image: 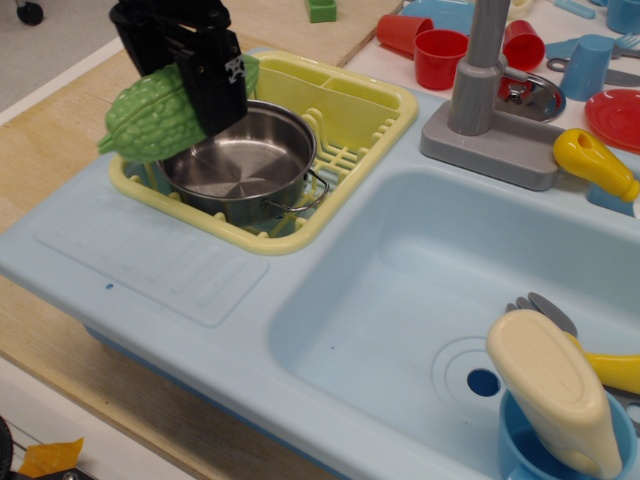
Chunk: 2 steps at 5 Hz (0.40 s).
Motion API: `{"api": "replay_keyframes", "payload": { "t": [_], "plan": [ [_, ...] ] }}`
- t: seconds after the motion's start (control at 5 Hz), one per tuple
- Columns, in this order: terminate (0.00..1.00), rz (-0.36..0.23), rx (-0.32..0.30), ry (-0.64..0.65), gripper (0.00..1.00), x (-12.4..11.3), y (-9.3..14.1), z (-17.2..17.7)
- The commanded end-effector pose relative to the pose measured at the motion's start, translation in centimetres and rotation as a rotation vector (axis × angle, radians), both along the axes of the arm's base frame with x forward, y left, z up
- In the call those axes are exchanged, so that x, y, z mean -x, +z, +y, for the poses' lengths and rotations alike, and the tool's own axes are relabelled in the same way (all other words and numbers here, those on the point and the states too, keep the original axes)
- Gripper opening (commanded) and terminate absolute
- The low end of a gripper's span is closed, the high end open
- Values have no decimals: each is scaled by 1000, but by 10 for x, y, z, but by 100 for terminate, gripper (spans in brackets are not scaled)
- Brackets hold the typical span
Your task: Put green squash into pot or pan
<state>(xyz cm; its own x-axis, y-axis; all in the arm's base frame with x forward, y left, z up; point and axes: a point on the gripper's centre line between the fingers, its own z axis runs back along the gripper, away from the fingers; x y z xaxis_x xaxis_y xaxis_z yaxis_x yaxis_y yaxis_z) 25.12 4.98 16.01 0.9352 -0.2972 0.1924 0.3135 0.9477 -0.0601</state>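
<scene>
My black gripper [205, 78] is shut on the green squash [150, 113], a light green bumpy toy gourd, and holds it in the air over the left rim of the pot. The squash lies tilted, its tapered end pointing left and down. The shiny steel pot [245, 160] with wire loop handles stands in the yellow dish rack [360, 115]; its inside is bare. The gripper hides the middle of the squash and the pot's far left rim.
The rack sits on the light blue toy sink unit [180, 265], basin [450, 290] at right with a cream utensil in a blue cup [555, 400]. Grey faucet [480, 70], red cups [440, 55], yellow utensil [595, 160] and a small green block [322, 10] stand behind.
</scene>
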Motion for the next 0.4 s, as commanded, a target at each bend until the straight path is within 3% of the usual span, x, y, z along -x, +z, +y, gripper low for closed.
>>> {"api": "replay_keyframes", "payload": {
  "t": [0.0, 0.2],
  "plan": [
    [0, 5, 18, -49, 0, -22, 1, -4],
    [0, 5, 18, -49, 100, -22, 1, -4]
  ]
}}
